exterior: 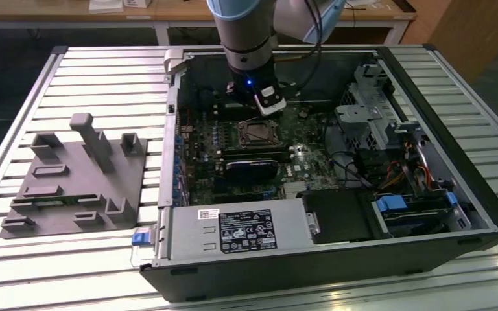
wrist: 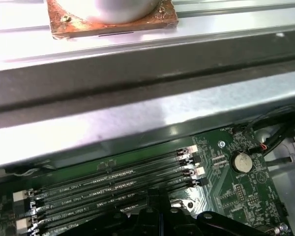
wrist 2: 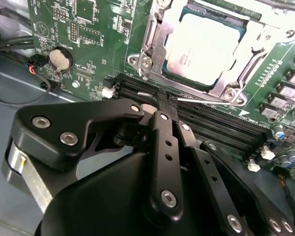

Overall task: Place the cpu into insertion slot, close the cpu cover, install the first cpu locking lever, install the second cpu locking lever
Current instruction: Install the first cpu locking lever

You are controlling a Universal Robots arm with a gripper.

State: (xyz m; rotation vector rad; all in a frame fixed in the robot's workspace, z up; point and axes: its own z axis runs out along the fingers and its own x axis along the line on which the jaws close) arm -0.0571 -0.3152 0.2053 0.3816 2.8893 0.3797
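- Silvery-tan metal in the second wrist view: the cpu lies flat in the insertion slot, on the green circuit board.
- The cpu cover is down around it, its silvery frame bordering the chip on all sides and the face showing through the cut-out.
- The hand hangs just beside the socket, over the long black memory slots. Its fingers are pressed together at the tips, with nothing between them.
- From the exterior view, the arm reaches straight down into the open computer case, with the hand close behind the socket.
- A round coin battery sits on the board, well off to one side of the slot.
- On the slatted worktop, a grey holder block stands at the exterior view's left, apart from the case.
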